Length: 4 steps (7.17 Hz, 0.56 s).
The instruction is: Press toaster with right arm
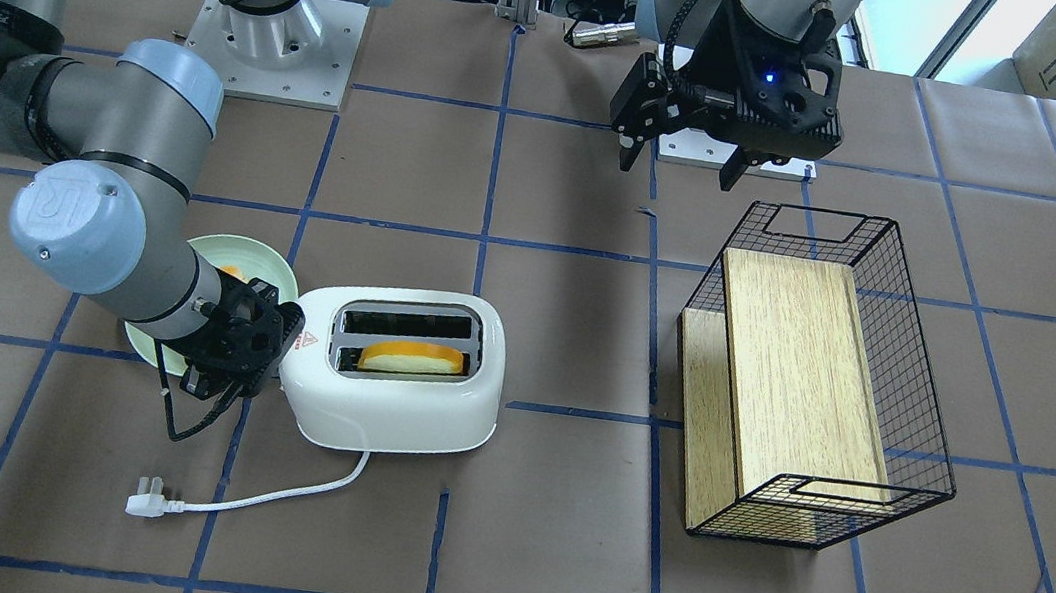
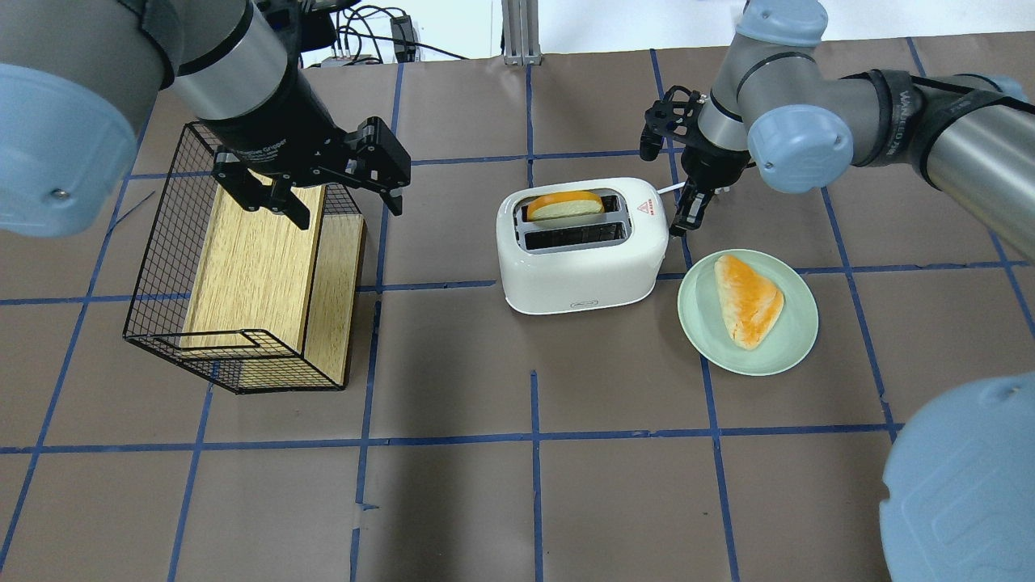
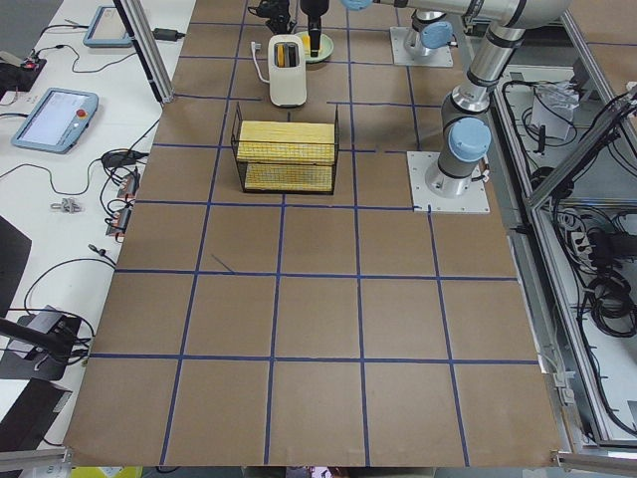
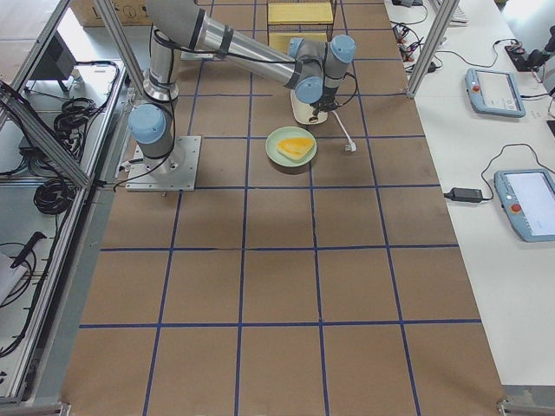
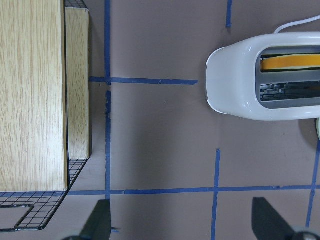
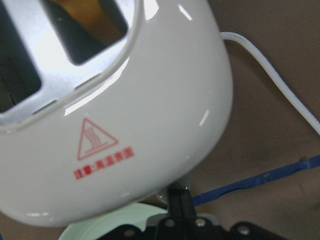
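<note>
Right claw point(image 2: 694, 212), pressed together, at toaster's point(image 2: 578, 271) right end, overhead view centre. Green plate point(image 2: 703, 339) with bread point(image 2: 748, 299) just lower right. Left claw point(image 2: 348, 212) spread over wire basket point(image 2: 162, 323), upper left.

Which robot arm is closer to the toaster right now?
Right. The right end effector is at one end of the toaster; the left end effector hovers near the wire basket, well away.

I am working in a robotics lab: my counter point(image 3: 318, 319) is wearing brown paper gridded with blue tape point(image 3: 299, 277), aluminium posts point(image 4: 427, 48) are framing it, teach pendants point(image 4: 496, 91) are lying on white benches point(image 4: 520, 286), and cables point(image 3: 607, 289) are trailing beside bolted base plates point(image 3: 476, 197).
</note>
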### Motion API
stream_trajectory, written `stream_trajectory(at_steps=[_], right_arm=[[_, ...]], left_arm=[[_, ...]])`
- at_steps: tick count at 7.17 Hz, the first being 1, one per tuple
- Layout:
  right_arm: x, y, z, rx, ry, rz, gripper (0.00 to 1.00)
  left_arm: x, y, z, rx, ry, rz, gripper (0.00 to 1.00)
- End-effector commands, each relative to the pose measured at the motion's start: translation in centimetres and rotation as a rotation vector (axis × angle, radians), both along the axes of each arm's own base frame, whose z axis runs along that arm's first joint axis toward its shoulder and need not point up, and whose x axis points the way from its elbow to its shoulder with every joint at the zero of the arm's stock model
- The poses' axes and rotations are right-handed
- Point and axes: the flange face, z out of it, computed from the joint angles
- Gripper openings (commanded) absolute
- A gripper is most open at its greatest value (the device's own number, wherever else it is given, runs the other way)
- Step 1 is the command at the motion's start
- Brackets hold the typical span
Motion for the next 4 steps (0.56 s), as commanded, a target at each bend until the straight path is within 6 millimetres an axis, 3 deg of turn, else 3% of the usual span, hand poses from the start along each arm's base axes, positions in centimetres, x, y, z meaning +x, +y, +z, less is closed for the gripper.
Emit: stream_trajectory(at_steps=[1, 2, 3, 4], right_arm=[[0.0, -0.3, 1.0, -0.013, 0.005, -0.008, 0.08], [-0.2, -0.2, 4.0, -0.038, 0.012, -0.043, 0.42], [-0.1, 1.2, 8.7, -0.017, 0.033, -0.23, 0.84], [0.0, 2.7, 12.8, 0.026, 0.054, -0.424, 1.0]], left_arm=[[0.0, 0.0, 0.0, 0.0, 0.0, 0.0, 1.0], [0.0, 0.0, 0.0, 0.0, -0.001, 0.0, 1.0], [0.0, 0.0, 0.0, 0.0, -0.001, 0.0, 1.0], [0.0, 0.0, 0.0, 0.0, -0.001, 0.0, 1.0]])
